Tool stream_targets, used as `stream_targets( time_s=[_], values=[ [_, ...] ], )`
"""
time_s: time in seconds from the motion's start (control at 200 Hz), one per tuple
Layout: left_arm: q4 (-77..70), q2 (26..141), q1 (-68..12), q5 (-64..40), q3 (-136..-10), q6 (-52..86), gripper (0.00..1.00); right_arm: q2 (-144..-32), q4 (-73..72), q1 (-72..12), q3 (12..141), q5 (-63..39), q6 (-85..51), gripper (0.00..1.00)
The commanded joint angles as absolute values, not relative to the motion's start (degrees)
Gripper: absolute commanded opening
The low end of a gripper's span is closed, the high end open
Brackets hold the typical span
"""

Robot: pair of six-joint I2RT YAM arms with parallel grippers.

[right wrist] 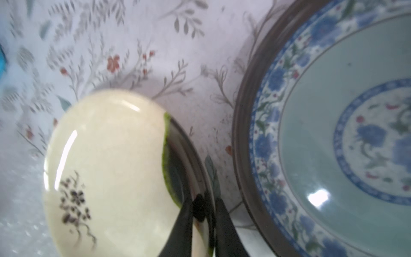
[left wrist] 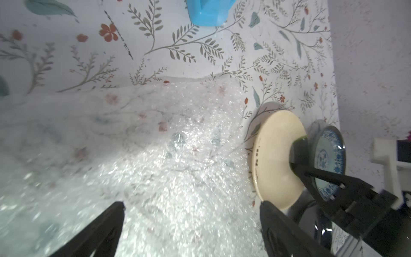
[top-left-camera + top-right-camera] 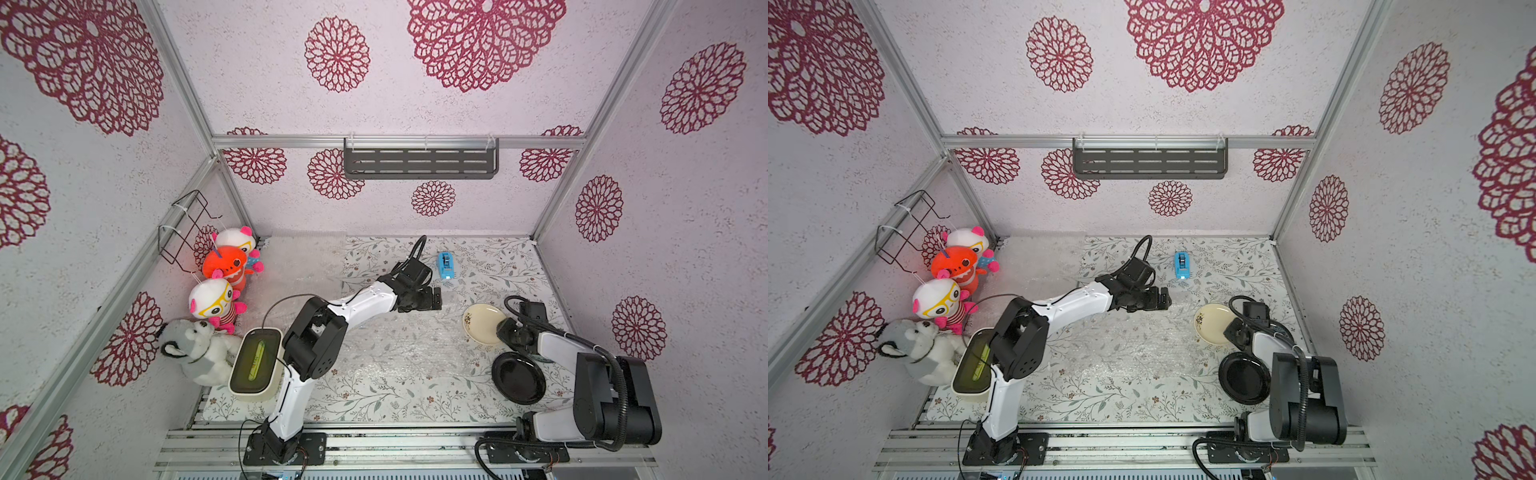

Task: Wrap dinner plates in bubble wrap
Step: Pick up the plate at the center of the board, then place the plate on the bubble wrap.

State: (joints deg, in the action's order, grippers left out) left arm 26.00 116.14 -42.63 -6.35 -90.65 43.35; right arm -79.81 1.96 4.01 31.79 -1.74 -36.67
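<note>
A sheet of bubble wrap [image 3: 399, 345] lies spread across the middle of the table [image 3: 374, 399], with the black plate [image 3: 517, 377] flat just off its right side. The cream plate [image 3: 482, 322] stands tilted at the wrap's right edge, beside the flat blue-patterned plate [image 1: 333, 133], its rim pinched by the right gripper [image 1: 203, 207]. The left gripper [image 3: 436, 298] hovers over the wrap's far edge, jaws wide apart.

Left jaws wide apart; right jaws clamped tight.
</note>
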Motion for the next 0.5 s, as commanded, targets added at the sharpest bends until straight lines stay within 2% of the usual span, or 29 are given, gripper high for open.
stream_targets(
  time_s=[0.0,0.05,0.22,0.335,0.415,0.495],
  values=[
    [28.0,105.1,-42.0,-1.9,-85.1,44.5,0.98,-75.7,0.6,4.5,29.4,-0.9,-37.0,0.05],
    [29.9,100.9,-41.5,0.8,-81.3,46.0,0.98,-72.5,0.7,4.5,29.4,-1.8,-35.5,0.0],
    [43.0,87.0,-38.1,9.4,-68.9,54.7,0.98,-61.7,1.7,3.0,31.0,-10.7,-35.9,0.0],
    [52.3,77.5,-34.8,12.4,-59.6,61.8,0.98,-58.7,-0.6,-4.3,33.1,-15.3,-37.6,0.0],
    [55.7,71.9,-31.9,10.7,-52.6,65.0,0.98,-60.3,-4.3,-10.8,33.8,-16.9,-39.2,0.0],
    [53.8,66.9,-29.5,4.5,-45.2,66.4,0.99,-63.1,-8.1,-16.1,33.9,-17.7,-40.8,0.0]
  ],
)
